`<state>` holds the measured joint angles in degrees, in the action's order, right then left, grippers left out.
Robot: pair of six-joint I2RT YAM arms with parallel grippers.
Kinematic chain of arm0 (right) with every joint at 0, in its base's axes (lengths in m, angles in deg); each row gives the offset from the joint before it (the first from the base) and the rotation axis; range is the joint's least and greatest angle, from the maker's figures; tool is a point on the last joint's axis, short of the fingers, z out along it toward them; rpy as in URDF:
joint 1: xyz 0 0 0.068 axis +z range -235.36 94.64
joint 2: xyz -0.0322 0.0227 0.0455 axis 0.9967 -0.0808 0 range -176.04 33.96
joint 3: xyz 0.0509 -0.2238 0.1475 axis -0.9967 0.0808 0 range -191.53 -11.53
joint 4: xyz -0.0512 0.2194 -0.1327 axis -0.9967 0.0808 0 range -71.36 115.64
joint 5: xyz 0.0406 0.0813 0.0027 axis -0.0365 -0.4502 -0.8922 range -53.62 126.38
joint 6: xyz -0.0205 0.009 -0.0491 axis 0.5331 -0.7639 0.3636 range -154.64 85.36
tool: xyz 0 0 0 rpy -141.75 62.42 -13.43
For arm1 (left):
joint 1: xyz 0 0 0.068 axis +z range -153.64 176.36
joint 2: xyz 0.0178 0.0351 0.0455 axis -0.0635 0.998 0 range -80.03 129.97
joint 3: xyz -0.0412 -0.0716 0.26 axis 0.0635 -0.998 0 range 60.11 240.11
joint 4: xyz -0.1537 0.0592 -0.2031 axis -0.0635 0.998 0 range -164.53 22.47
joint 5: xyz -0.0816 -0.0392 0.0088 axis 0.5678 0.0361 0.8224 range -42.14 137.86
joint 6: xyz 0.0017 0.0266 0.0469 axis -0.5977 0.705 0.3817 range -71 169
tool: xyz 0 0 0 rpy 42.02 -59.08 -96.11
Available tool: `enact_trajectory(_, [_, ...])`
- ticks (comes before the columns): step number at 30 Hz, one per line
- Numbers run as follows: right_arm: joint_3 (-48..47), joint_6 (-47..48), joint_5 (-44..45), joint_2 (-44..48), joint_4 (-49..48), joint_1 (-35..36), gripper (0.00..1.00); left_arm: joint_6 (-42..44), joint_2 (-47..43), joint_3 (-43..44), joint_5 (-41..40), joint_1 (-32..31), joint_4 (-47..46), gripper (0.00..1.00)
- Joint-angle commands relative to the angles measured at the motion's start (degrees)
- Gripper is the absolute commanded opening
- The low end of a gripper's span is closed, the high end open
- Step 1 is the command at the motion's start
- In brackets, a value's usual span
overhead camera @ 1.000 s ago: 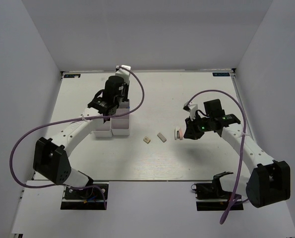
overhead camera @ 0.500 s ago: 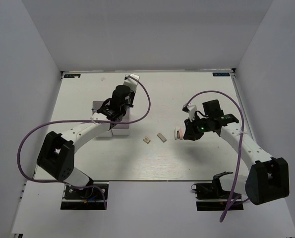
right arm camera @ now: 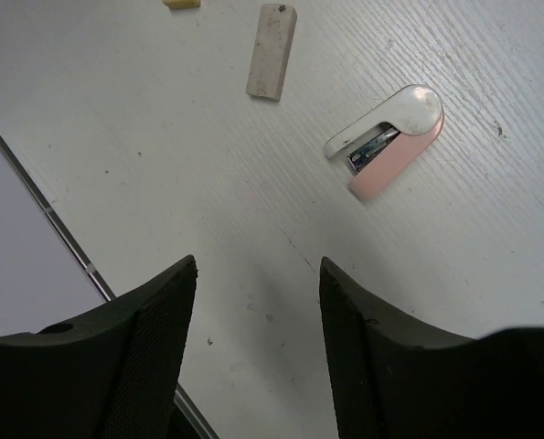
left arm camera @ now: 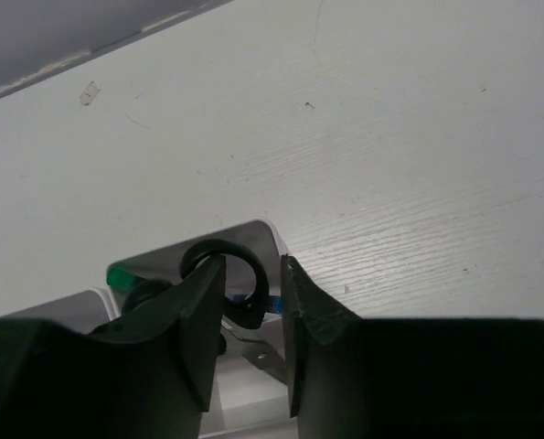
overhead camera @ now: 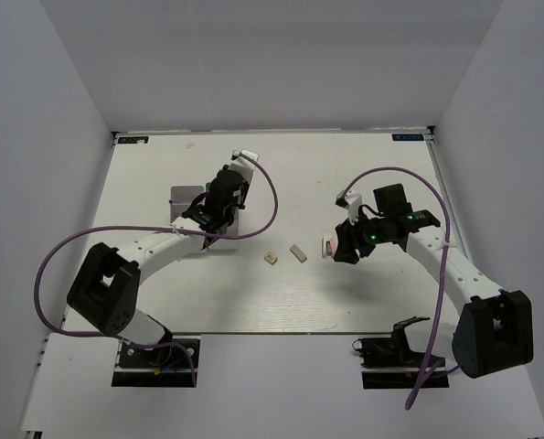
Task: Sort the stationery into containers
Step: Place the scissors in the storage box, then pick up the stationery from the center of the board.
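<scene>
Black matte fingers of the left claw (left arm camera: 251, 273) stand narrowly parted, clamping nothing, over the white containers (left arm camera: 253, 229) low in the frame. A round scissors (left arm camera: 226, 245) loop and a green highlighter (left arm camera: 121, 273) tip show inside. The right claw (right arm camera: 258, 270) gapes wide above the grained counter (right arm camera: 162, 137). A rounded pink-and-white piece (right arm camera: 386, 137) and a beige block eraser (right arm camera: 272, 38) lie in the upper frame.

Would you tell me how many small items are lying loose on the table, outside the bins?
3: a small yellowish eraser, a longer beige eraser right of it, and a pink-white stapler-like piece by the right gripper. The left arm may hide others near the bins.
</scene>
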<state>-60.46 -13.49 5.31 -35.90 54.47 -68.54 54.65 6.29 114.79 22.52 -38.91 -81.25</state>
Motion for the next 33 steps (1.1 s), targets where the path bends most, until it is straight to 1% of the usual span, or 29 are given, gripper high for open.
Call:
enact_trajectory(1, [0.2, 0.7, -0.5, -0.3, -0.9, -0.4, 0.6, -0.5, -3.9, 0.2, -1.4, -0.5, -2.4, 0.43])
enact_trajectory(2, [0.3, 0.7, 0.1, -0.4, -0.9, -0.4, 0.6, -0.3, -4.2, 0.4, -1.5, -0.7, -2.2, 0.48])
enact_trajectory(4, [0.3, 0.4, 0.8, -0.4, -1.3, -0.4, 0.58, -0.5, -4.8, 1.0, -1.5, -1.1, -1.9, 0.53])
enact_trajectory(6, [0.3, 0.1, 2.3, -0.4, -1.4, -0.3, 0.55, -0.8, -5.7, 1.9, -1.6, -1.6, -0.9, 0.53])
enact_trajectory(7, [0.5, -0.4, 2.9, -0.5, -1.6, -0.3, 0.5, -0.7, -6.8, 1.8, -1.6, -2.8, -0.8, 0.53])
enact_trajectory(9, [0.6, -0.8, 4.9, -0.9, -2.5, -0.2, 0.48, 0.1, -9.5, 1.5, -2.1, -3.8, -1.1, 0.54])
enact_trajectory(10, [0.4, -0.9, 6.1, -1.1, -3.0, -0.2, 0.47, 0.9, -10.1, 1.4, -2.7, -6.0, -1.2, 0.54])
enact_trajectory(11, [0.5, -1.3, 6.5, -1.8, -3.1, -0.2, 0.45, 1.4, -10.7, 1.3, -3.3, -6.7, -1.0, 0.53])
enact_trajectory(14, [0.3, -1.4, 7.0, -3.2, -3.1, 0.1, 0.45, 0.6, -15.5, 0.3, -5.0, -11.1, 1.7, 0.28])
enact_trajectory(15, [0.3, -1.3, 5.9, -3.6, -3.1, 0.6, 0.47, -2.5, -18.4, -0.3, -4.7, -12.8, 6.1, 0.1])
enact_trajectory(16, [-0.8, -1.3, 5.4, -4.1, -3.1, 0.7, 0.47, -4.0, -19.2, -0.3, -4.5, -14.5, 8.4, 0.04])
enact_trajectory(17, [-1.4, -1.3, 5.2, -5.7, -3.1, 1.4, 0.47, -5.1, -20.2, 0.3, -4.7, -15.9, 10.7, 0.01])
enact_trajectory(18, [-2.0, -0.8, 4.8, -7.2, -2.7, 1.8, 0.47, -10.6, -20.6, 0.3, -4.5, -16.4, 18.3, 0.0])
enact_trajectory(19, [-2.9, -0.4, 4.6, -8.7, -2.7, 3.1, 0.48, -12.9, -21.0, 0.2, -4.2, -16.8, 20.5, 0.06])
enact_trajectory(20, [-4.0, -0.1, 4.7, -9.4, -2.5, 4.9, 0.48, -19.6, -22.6, -1.3, -3.9, -17.6, 22.6, 0.21])
enact_trajectory(21, [-5.3, 0.3, 5.5, -10.6, -2.6, 5.9, 0.48, -21.7, -23.2, -1.8, -3.6, -17.6, 28.0, 0.4])
enact_trajectory(22, [-5.8, 0.4, 6.8, -12.2, -2.7, 9.0, 0.5, -23.6, -23.9, -2.7, -2.5, -17.6, 29.6, 0.66])
enact_trajectory(23, [-7.9, 0.4, 8.2, -12.9, -2.4, 10.2, 0.5, -27.8, -26.1, -4.5, -2.1, -17.7, 32.8, 0.7])
enact_trajectory(24, [-8.5, 0.0, 8.8, -14.8, -3.0, 11.0, 0.5, -28.8, -27.0, -4.9, -1.8, -17.6, 35.6, 0.72])
enact_trajectory(25, [-9.1, -0.3, 10.7, -15.6, -3.1, 13.8, 0.5, -29.5, -28.8, -5.9, -1.9, -17.7, 37.0, 0.74])
enact_trajectory(26, [-10.8, -0.4, 11.3, -16.3, -3.1, 14.6, 0.5, -30.6, -31.0, -6.8, -2.0, -17.6, 39.7, 0.74])
enact_trajectory(27, [-11.2, -0.9, 12.1, -18.4, -3.1, 15.3, 0.5, -30.6, -32.3, -7.2, -2.5, -17.6, 41.0, 0.75])
enact_trajectory(28, [-11.7, -0.9, 12.6, -19.2, -3.3, 16.9, 0.48, -30.8, -35.1, -8.3, -3.0, -17.9, 44.3, 0.75])
enact_trajectory(29, [-12.8, -0.9, 15.2, -19.7, -3.3, 18.2, 0.48, -30.7, -36.5, -9.0, -4.9, -17.7, 45.5, 0.78])
enact_trajectory(30, [-13.6, -1.1, 15.9, -22.0, -3.5, 19.3, 0.48, -30.5, -41.3, -11.1, -5.8, -17.6, 46.4, 0.8])
enact_trajectory(31, [-14.1, -1.3, 17.7, -22.8, -4.0, 19.9, 0.48, -30.3, -42.6, -12.0, -6.7, -17.5, 48.6, 0.81])
enact_trajectory(32, [-15.1, -1.7, 19.2, -24.5, -3.9, 21.1, 0.5, -30.3, -44.2, -12.6, -7.8, -17.5, 49.5, 0.83])
enact_trajectory(33, [-16.1, -2.0, 20.0, -25.5, -4.2, 21.6, 0.51, -30.5, -48.3, -14.1, -10.3, -17.5, 50.1, 0.85])
